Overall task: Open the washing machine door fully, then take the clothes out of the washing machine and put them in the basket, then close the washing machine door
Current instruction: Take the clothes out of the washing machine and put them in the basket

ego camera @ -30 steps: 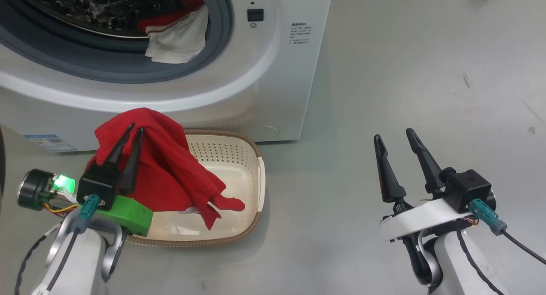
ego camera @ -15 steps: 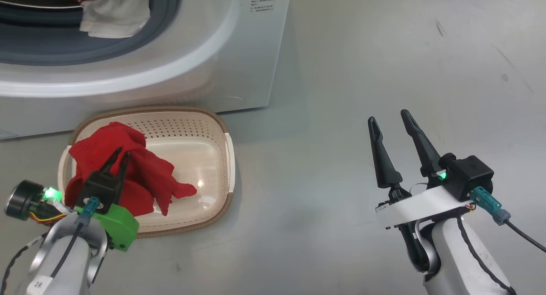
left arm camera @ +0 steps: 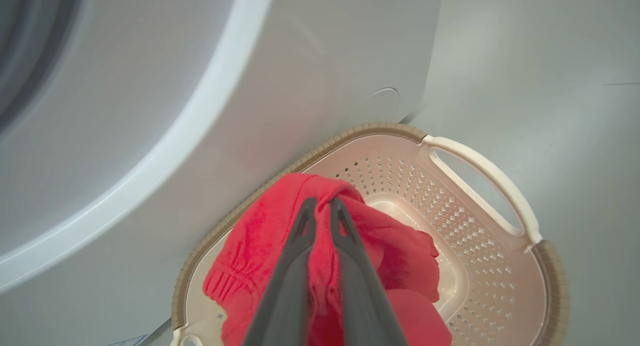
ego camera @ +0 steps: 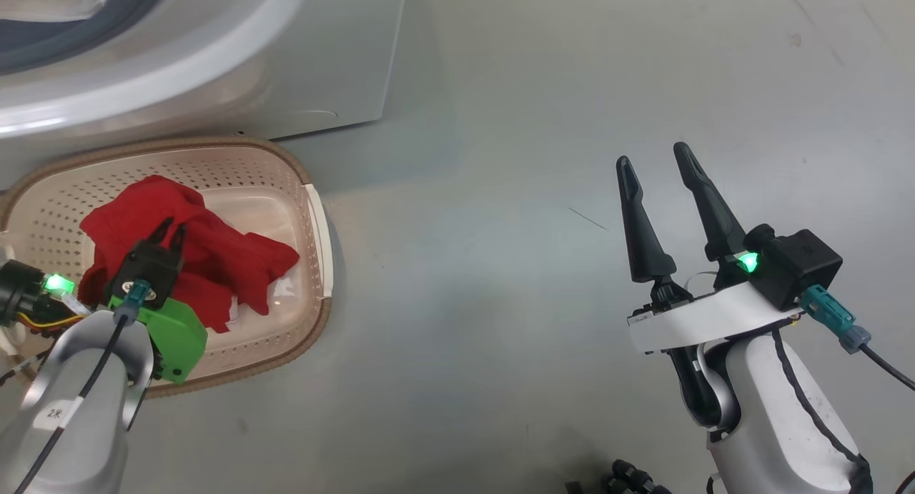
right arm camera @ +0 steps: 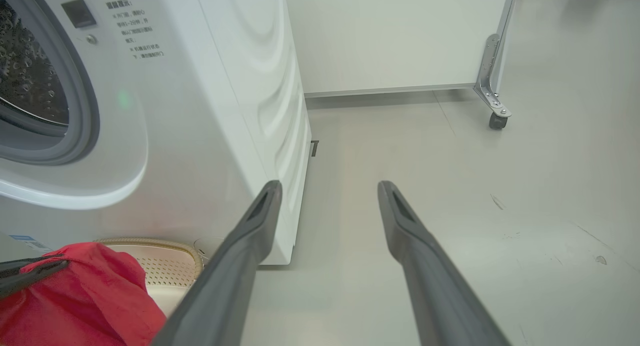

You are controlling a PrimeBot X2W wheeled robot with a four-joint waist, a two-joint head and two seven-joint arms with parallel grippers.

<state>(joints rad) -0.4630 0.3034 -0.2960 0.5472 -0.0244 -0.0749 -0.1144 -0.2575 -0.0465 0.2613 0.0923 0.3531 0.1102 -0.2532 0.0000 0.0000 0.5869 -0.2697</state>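
Over the middle of the basket (ego camera: 236, 174), the left gripper (ego camera: 166, 226) is clamped on a red garment (ego camera: 221, 254), pinching a raised fold while the rest of the cloth slumps onto the basket's bottom. The hold presumably serves to bring the garment wholly inside the rim before release. To the right, well apart over the bare floor (ego camera: 486, 279), the right gripper (ego camera: 650, 156) hangs with jaws spread and empty, apparently parked clear of the work. Beyond, the basket's far rim stands just beside the foot of the washing machine (ego camera: 329, 58), which shortens each transfer. A pale blurred piece shows at the drum opening.
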